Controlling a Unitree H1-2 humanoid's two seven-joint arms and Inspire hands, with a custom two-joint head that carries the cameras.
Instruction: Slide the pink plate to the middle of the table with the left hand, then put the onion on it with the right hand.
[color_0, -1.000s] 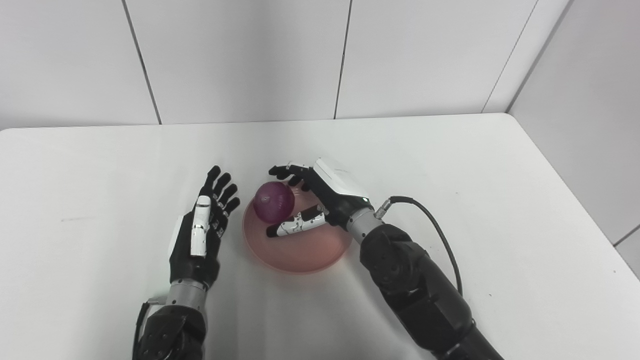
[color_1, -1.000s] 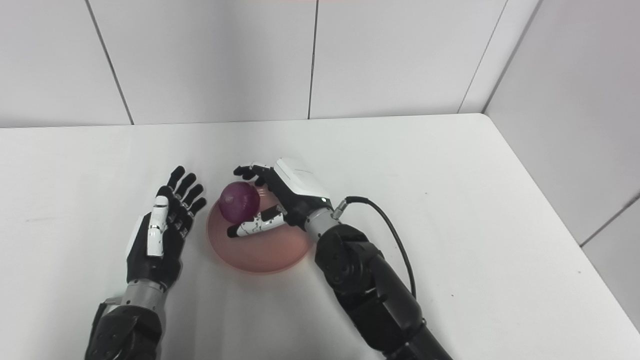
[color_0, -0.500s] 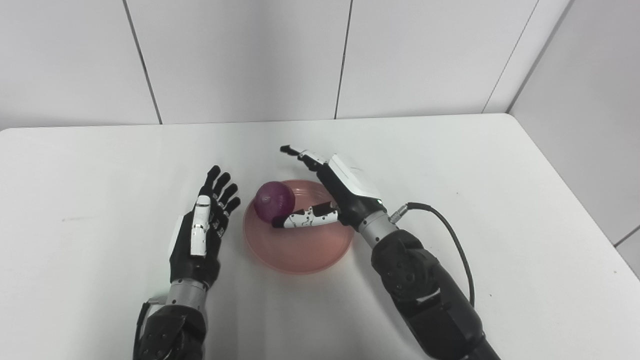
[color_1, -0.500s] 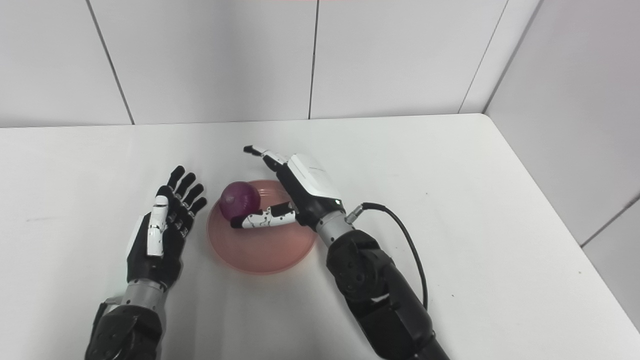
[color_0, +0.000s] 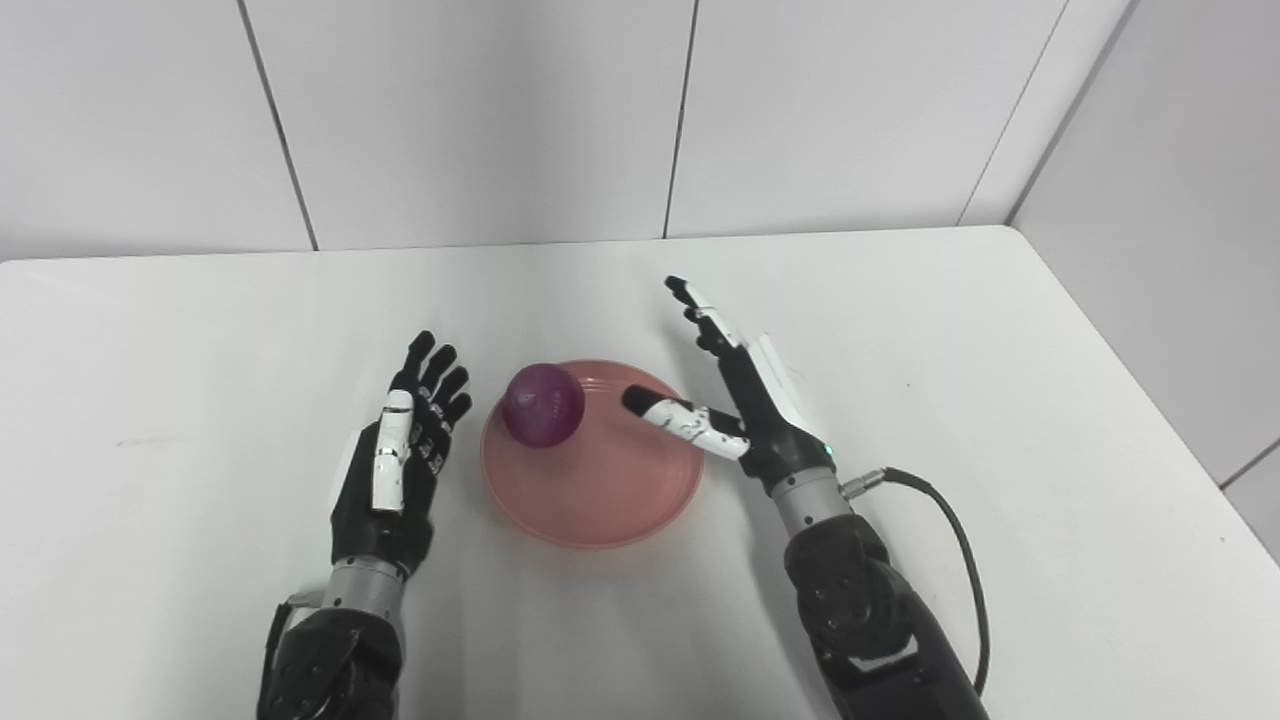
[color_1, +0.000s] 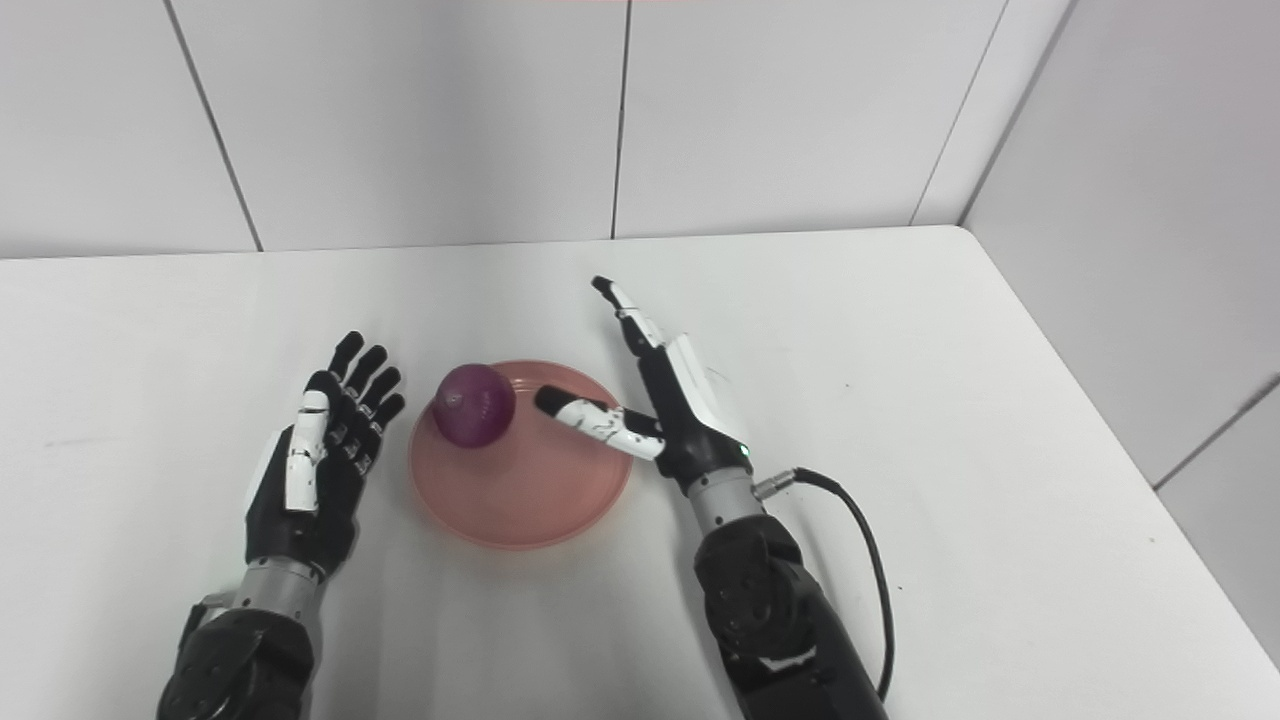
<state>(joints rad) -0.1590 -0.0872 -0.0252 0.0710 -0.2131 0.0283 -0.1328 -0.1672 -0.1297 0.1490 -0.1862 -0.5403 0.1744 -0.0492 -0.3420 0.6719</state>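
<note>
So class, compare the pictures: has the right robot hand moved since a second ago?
Yes. The right robot hand has drawn back rightward off the onion, which stays on the pink plate; its fingers now point away past the plate's right rim.

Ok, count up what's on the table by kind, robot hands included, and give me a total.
Round pink plastic plate: 1
Round purple onion, on the plate: 1
Black-and-white robot hands: 2, left hand and right hand, both open
Total: 4

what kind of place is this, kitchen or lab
Probably a lab or test cell, not a kitchen: a bare white table boxed in by plain white wall panels, with only a pink plate and an onion set out.
</note>
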